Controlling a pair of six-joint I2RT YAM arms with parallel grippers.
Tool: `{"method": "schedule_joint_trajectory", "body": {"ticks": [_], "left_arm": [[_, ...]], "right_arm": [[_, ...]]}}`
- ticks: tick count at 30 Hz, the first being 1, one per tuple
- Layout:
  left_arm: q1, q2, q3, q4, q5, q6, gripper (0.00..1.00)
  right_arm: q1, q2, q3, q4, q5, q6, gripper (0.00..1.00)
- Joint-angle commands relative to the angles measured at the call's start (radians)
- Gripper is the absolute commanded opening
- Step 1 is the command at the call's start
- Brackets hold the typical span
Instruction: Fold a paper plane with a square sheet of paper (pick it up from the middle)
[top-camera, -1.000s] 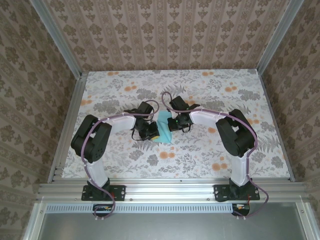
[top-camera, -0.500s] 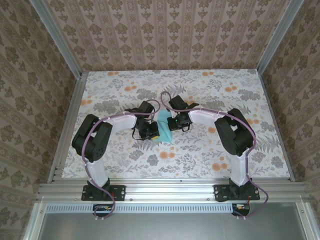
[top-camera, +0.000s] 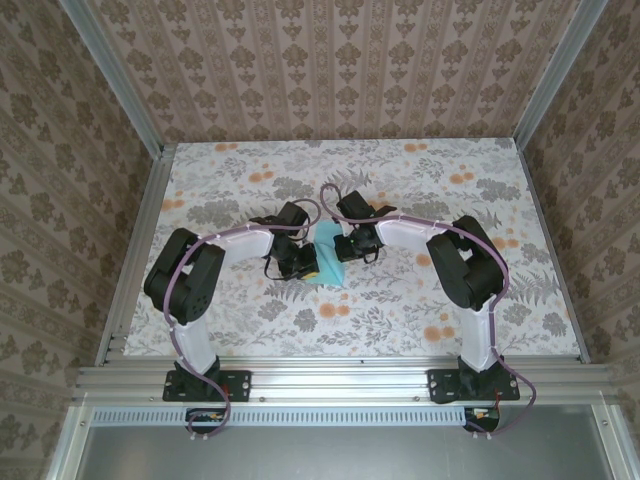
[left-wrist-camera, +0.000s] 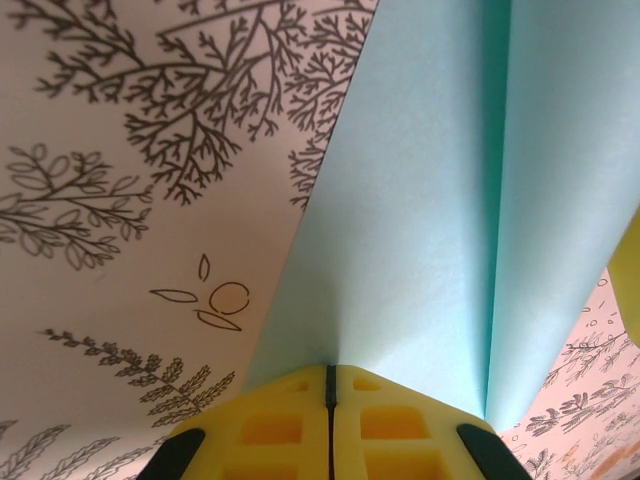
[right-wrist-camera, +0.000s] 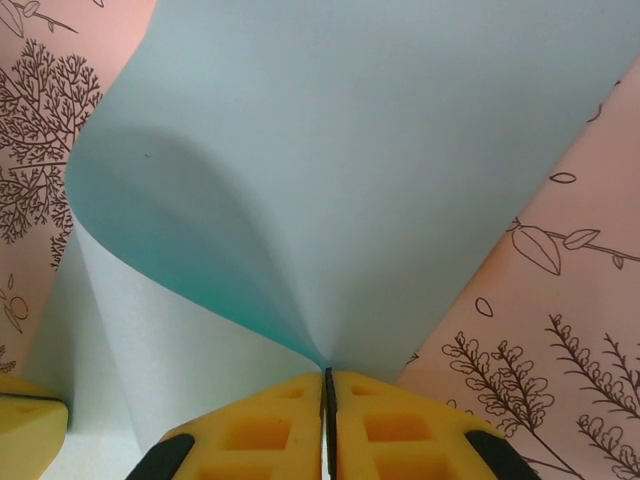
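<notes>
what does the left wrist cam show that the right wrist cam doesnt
Left wrist: a straight lengthwise crease running up the square sheet of paper.
Right wrist: the sheet bowing over in a rounded curl, with no sharp fold.
Both: a gripper shut on the paper's edge, the left gripper and the right gripper, with the floral tabletop beneath.

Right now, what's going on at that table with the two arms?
Both arms reach in over the middle of the floral table. The left gripper is shut on one edge of the turquoise sheet of paper, which shows a lengthwise fold. The right gripper is shut on it from the other side, where the sheet curls over loosely. The folding looks only partly done.
</notes>
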Motion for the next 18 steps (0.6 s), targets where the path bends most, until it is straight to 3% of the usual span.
{"method": "schedule_joint_trajectory", "body": {"ticks": [1,18], "left_arm": [[-0.010,0.030,0.010,-0.059,-0.024,0.028,0.07],[-0.012,0.038,0.012,-0.065,-0.022,0.037,0.06]], "right_arm": [[-0.006,0.018,0.029,-0.017,-0.005,-0.019,0.10],[-0.008,0.026,0.042,0.010,-0.054,-0.033,0.08]]}}
